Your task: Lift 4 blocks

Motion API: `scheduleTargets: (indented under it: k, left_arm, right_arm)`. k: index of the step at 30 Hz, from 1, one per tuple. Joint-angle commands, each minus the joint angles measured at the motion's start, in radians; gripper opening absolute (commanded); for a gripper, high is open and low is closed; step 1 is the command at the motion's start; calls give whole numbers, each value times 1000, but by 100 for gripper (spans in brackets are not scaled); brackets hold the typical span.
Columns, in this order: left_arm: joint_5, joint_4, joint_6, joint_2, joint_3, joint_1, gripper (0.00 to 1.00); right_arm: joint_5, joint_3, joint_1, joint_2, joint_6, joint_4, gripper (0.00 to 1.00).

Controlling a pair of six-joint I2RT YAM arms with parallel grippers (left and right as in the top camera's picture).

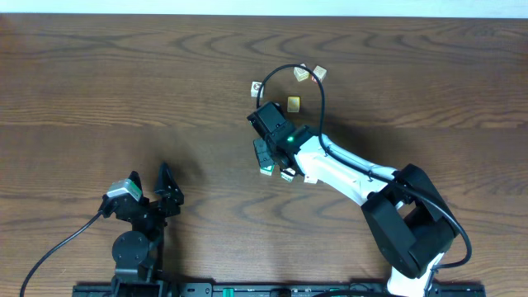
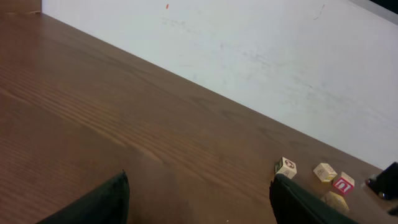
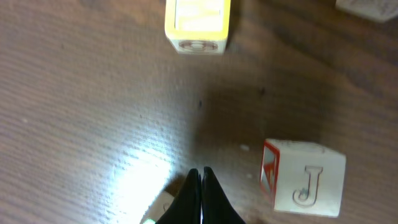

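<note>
My right gripper (image 1: 263,157) (image 3: 200,180) is shut with nothing between its fingers, hanging low over the table among loose blocks. A yellow-edged white block (image 3: 198,22) lies ahead of its tips. A green-edged block (image 1: 267,171) sits right by the tips, and a pale block corner (image 3: 163,208) shows under the fingers. Further back lie a teal-edged picture block (image 2: 286,167) (image 1: 257,87) and a red-faced block (image 2: 343,183). My left gripper (image 1: 165,186) (image 2: 199,205) stands open and empty, far to the left of all the blocks.
A white block with a "J" and a red-edged side (image 3: 305,177) lies right of my right fingertips. A pale cube (image 2: 324,172) and a plain yellow cube (image 1: 294,103) sit near the back group. A white wall (image 2: 249,56) borders the table's far edge.
</note>
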Motion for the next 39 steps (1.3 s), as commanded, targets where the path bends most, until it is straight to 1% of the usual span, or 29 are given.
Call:
scheduleTargets:
  k: [1,4,8,11,16,21,24,35,39]
  left_arm:
    - [-10,-40,10,-6,-18,5,73]
    - [-10,-40,10,-6,-18,5,73]
    - [-10,-40,10,-6,-18,5,73]
    - [-10,-40,10,-6,-18,5,73]
    - [-10,-40,10,-6,-18,5,73]
    - [-10,-40,10,-6,-18,5,73]
    - [-10,-40,10,-6,-18,5,73]
    - [-10,-40,10,-6,-18,5,73]
    - [-10,-40,10,-6,-18,5,73]
  right_arm:
    - [24,4,-6,12,-13,23,1]
    - [-67,4,5,12,-27,46,1]
    - [-67,4,32,12,-26,46,1]
    - [-69,4,49,12,5,41,1]
    - [-81,4,64,12,98,22,1]
    - [-81,4,65,12,224,-32,1]
    - [-81,4,66,12,267,-53,1]
    - [-87,4,69,12,273,-84,1]
    - [-61,4,69,12,287,-78,1]
